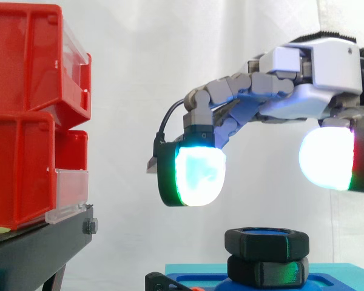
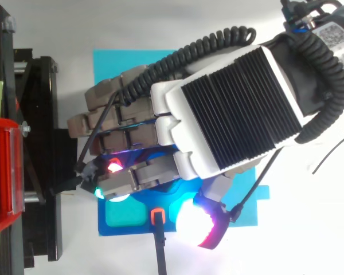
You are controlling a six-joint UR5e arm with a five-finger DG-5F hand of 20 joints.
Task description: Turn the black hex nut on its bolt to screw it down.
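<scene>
The robot hand (image 1: 303,100) hovered at centre frame, fingers (image 1: 197,173) loosely spread, gripping nothing, just above the black hex nut (image 1: 266,244).

Clear air between fingertips (image 1: 197,173) and thumb pad (image 1: 327,159) of hand (image 1: 303,100). Below that gap, not touching: black hex nut (image 1: 267,244) over blue base (image 1: 358,274). Beyond fingertips, well apart: red bins (image 1: 24,121) on black stand (image 1: 36,250), closing off that side.
</scene>
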